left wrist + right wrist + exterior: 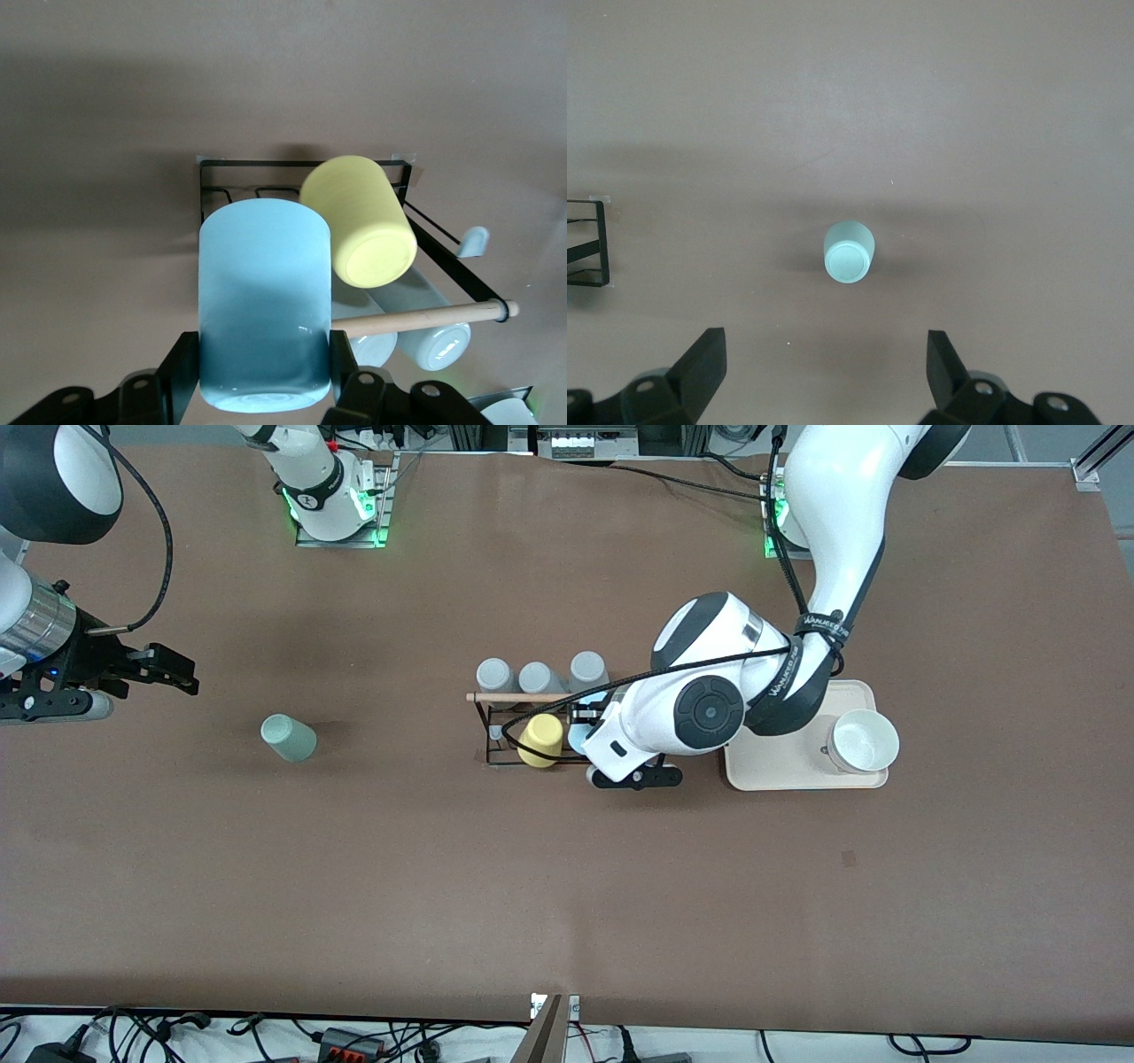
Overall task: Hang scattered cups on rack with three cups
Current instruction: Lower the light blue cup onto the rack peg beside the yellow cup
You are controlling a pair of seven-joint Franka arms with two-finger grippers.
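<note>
The left hand (263,372) is clamped across the light blue cup (264,301), holding it over the rack (523,731) beside the yellow cup (540,740). The right hand (824,367), fingers apart, waits over the worktop (567,886) near the mint green cup (288,738), which lies there well apart from the rack. Both cups look light, rigid and smooth, probably slippery; gripping across the body suits them. Three grey cups (540,676) line the rack; a white bowl (862,740) sits on the cream tray (780,771).
</note>
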